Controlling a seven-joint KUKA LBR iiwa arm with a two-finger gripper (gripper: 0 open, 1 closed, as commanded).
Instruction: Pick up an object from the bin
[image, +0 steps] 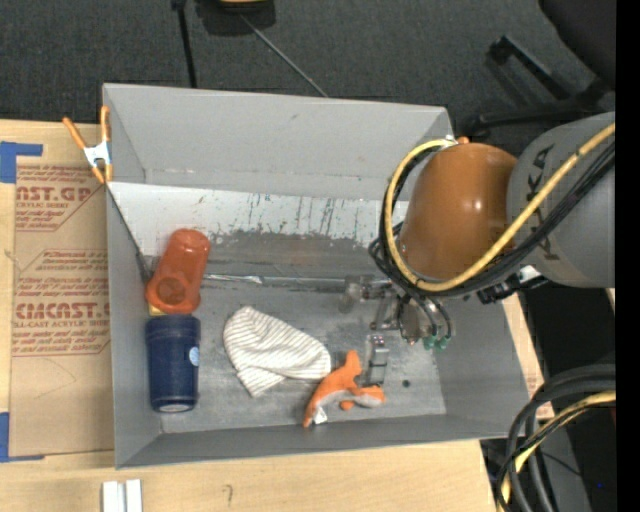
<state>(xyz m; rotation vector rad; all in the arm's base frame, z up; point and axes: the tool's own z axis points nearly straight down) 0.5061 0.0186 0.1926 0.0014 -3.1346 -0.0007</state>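
My gripper (378, 358) hangs low over the bin floor at the front right, under the arm's wrist. Its tip is right beside a small orange and white toy animal (340, 390) that lies near the bin's front wall; the two look to be touching or nearly so. Just left of the toy lies a crumpled white striped cloth (272, 350).
An orange cup (178, 270) lies on its side by the left wall. A dark blue cylindrical can (172, 362) lies in front of it in the front left corner. The arm's orange cover and cables hide the bin's right part.
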